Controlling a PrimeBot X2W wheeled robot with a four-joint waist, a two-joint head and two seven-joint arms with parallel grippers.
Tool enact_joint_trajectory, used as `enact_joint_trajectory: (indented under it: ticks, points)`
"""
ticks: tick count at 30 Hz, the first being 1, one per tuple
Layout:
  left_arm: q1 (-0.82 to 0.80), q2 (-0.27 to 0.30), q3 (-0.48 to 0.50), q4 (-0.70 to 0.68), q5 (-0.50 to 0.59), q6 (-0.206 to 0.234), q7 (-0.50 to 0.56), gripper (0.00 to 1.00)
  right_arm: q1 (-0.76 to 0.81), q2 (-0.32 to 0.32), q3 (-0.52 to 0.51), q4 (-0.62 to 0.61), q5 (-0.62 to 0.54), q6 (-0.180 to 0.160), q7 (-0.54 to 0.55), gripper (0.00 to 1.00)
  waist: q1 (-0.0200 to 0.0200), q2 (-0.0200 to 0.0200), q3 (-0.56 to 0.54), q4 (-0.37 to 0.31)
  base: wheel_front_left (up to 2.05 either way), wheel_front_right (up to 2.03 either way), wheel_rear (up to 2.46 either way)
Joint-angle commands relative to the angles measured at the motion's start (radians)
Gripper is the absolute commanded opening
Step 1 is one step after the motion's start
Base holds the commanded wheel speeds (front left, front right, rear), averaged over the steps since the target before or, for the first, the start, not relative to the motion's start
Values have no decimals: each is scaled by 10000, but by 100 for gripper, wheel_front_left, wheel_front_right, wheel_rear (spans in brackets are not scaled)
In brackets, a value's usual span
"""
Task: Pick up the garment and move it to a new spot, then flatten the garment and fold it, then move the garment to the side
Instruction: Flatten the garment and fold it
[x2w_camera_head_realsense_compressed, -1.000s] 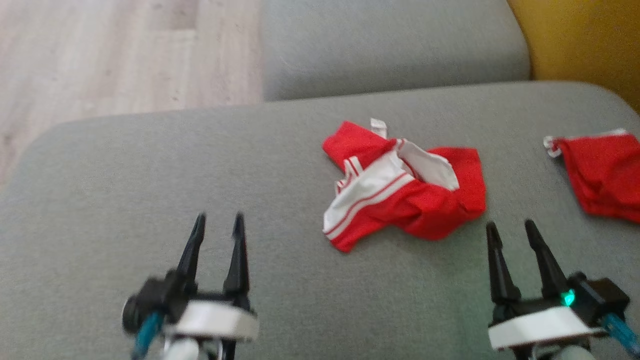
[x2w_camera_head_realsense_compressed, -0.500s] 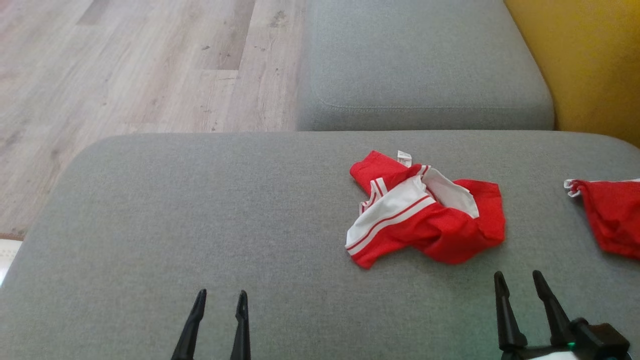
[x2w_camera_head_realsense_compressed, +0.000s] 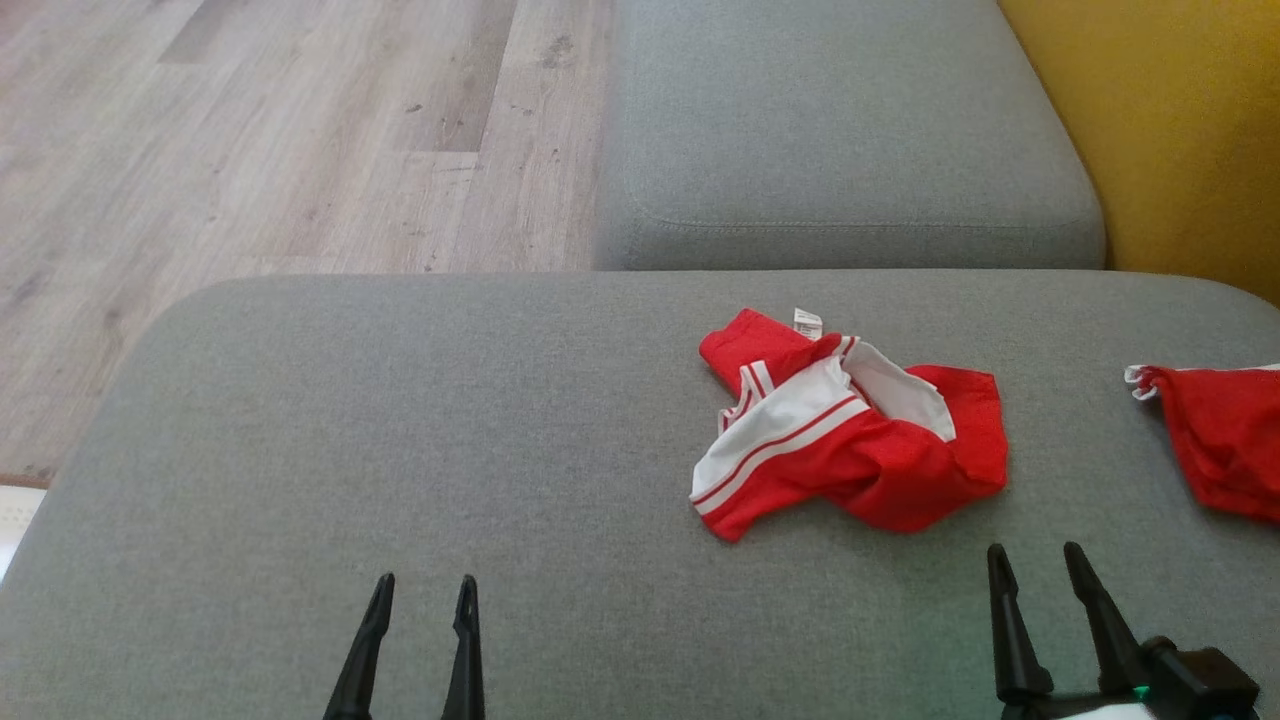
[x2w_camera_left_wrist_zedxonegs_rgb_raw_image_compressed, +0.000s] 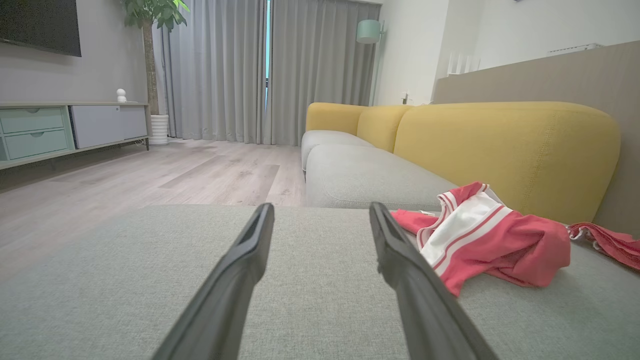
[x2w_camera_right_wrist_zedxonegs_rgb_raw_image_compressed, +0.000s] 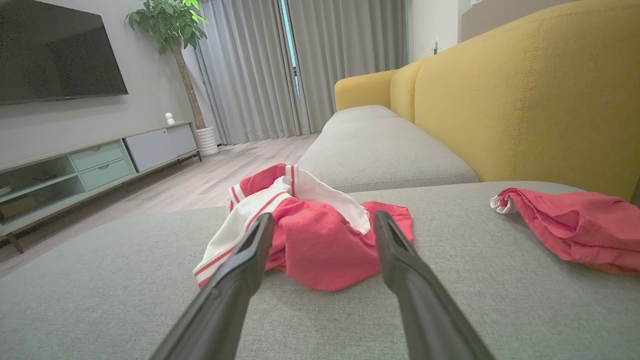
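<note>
the crumpled red and white garment (x2w_camera_head_realsense_compressed: 850, 430) lies on the grey sofa cushion (x2w_camera_head_realsense_compressed: 400, 420); my right claw (x2w_camera_head_realsense_compressed: 1033, 550) hovers close to the garment's near right corner, fingers spread wide, gripping nothing, not touching the cloth; my left claw (x2w_camera_head_realsense_compressed: 425, 580) sits well off to the garment's left, equally wide open and empty; a second red cloth (x2w_camera_head_realsense_compressed: 1220, 440) lies to the garment's right, apart from it
</note>
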Motion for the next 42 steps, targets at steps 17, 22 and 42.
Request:
enact_joint_trajectory:
  ticks: [17,22,42]
  points:
    - [-754,-166,-370,996,-536,-345,-93,100,-357,-63,466,-360,-51,-9,-95,100,0,0,436,-340,0,0,0]
    - [-1980,-167,-1433,2529,-1220,-514,-91,100,-593,-257,735,-442,-149,-9,-95,100,0,0,1039,-723,0,0,0]
    - [-7389,-167,-4595,7095,-5020,-732,371,100,-2178,-830,1241,-737,53,-9,-95,100,0,0,3704,-2383,0,0,0]
